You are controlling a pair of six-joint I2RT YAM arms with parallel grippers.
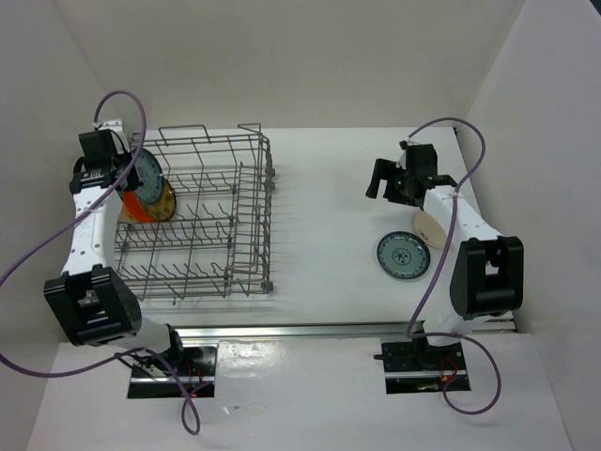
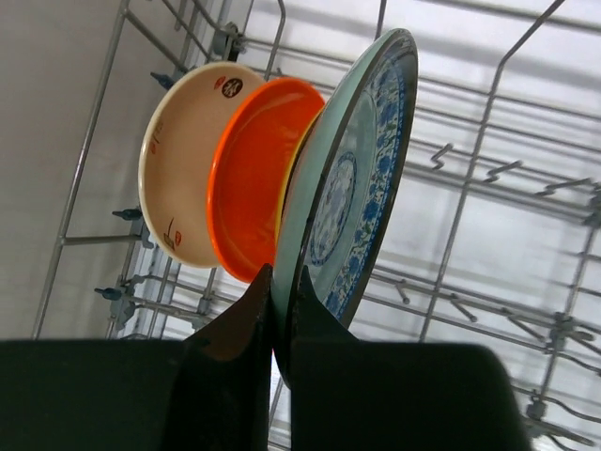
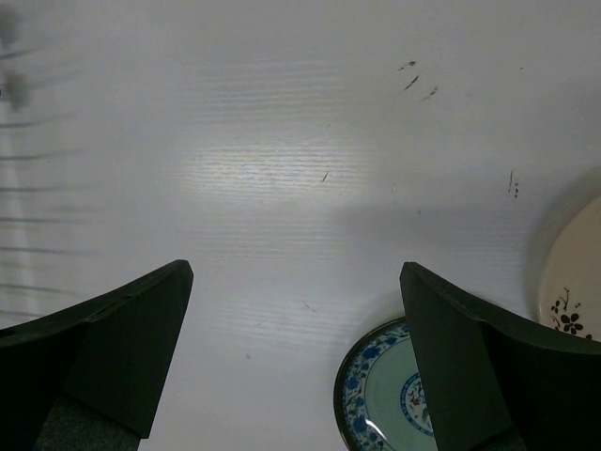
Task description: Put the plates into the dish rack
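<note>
We count six plates, one dish rack [image 1: 235, 225] and two arms. Four plates stand on edge in a close row at the rack's left end. They are a cream plate with red marks [image 2: 183, 160], an orange plate [image 2: 258, 174], a brown-yellow plate [image 1: 167, 200] that shows only as a yellow sliver in the left wrist view, and a teal-blue patterned plate [image 2: 362, 178].

The left gripper [image 2: 282, 277] is pinched onto the upper rim of that teal-blue patterned plate, one finger on each face and almost no gap between them. The plate is upright inside the rack beside the yellow edge. We cannot tell whether it already sits between the tines.

The right gripper [image 3: 296, 272] is spread wide and holds nothing, hanging over the bare table [image 1: 329, 188]. Two plates lie flat on the table near it, well apart from the rack: a second teal-blue plate [image 1: 404, 255] and, just beside it, a cream plate with a dark sprig [image 3: 575, 272], partly hidden under the right arm.
</note>
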